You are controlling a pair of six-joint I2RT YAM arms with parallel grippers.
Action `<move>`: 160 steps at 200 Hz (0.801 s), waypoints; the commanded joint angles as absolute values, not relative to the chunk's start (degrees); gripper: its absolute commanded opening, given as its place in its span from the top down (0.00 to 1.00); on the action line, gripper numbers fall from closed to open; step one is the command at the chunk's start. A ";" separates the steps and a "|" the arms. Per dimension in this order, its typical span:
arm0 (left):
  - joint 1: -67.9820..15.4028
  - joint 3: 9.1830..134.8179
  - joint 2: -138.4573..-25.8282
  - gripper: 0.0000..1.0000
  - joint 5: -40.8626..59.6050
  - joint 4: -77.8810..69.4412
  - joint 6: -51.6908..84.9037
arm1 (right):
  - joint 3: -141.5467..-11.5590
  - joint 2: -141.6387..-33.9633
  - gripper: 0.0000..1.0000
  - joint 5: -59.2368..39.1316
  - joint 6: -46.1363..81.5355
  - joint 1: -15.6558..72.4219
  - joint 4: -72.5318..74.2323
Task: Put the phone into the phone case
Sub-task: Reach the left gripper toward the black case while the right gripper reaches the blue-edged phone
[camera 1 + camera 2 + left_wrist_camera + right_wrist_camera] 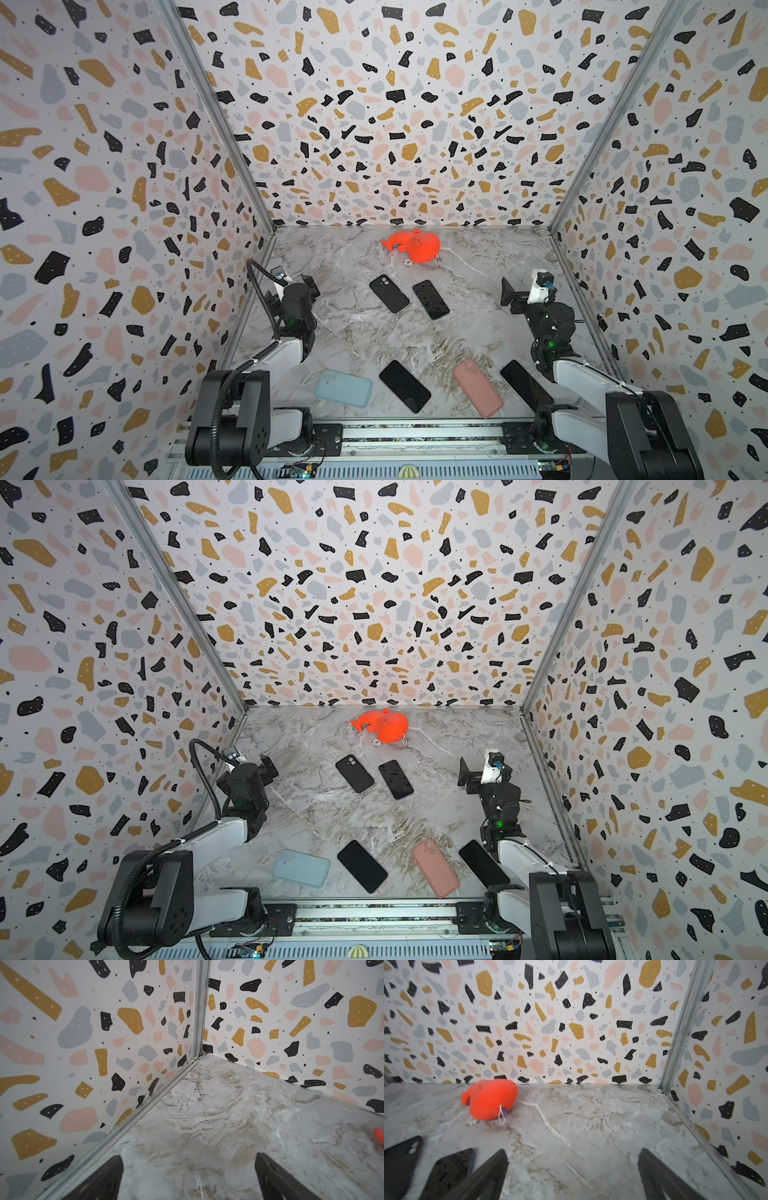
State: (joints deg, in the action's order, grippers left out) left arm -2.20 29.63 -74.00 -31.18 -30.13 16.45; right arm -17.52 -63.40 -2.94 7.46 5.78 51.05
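Walls (374, 104): speckled in black, ochre, pink and grey, closing in three sides.
Tabletop (374, 340): grey marble pattern, flat.
Middle pair: black case (389, 293), camera cut-out showing, just beside a black phone (431, 299), screen up, not touching.
Near row: blue case (343, 387), second phone (404, 386), pink case (478, 387), third phone (525, 384) partly hidden behind the right arm.
Far edge: orange soft toy (415, 245), no part of the job.
Left gripper (189, 1156): spread wide, empty, near the left wall, well apart from every phone.
Right gripper (573, 1150): spread wide, empty, pointed toward the back wall, middle pair off to one side of it.
Progress: nothing done yet, judging by the layout; no phone seated in any case, none lifted; picking up, lining up and pressing in all left.
Writing: no brand, label or lettering legible anywhere.
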 commanded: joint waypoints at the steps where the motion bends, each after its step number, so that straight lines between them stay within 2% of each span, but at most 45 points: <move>1: -5.05 37.43 -75.16 0.00 -29.85 -15.56 26.99 | -20.13 -61.09 0.01 -1.71 14.78 11.52 39.56; 24: -11.83 40.95 -75.67 0.00 -28.84 -8.44 30.10 | -24.24 -63.59 0.01 0.47 14.43 20.95 35.12; 62: -20.47 45.04 -77.67 0.00 -22.20 -2.73 34.80 | -35.51 -75.98 0.01 1.47 11.52 31.73 23.70; 96: -23.76 50.41 -83.44 0.00 -16.62 4.10 34.98 | -42.89 -86.35 0.01 -0.35 11.68 35.14 16.12; 160: -25.20 54.32 -90.73 0.00 -3.91 6.14 34.89 | -53.69 -96.11 0.00 4.38 7.87 36.11 4.12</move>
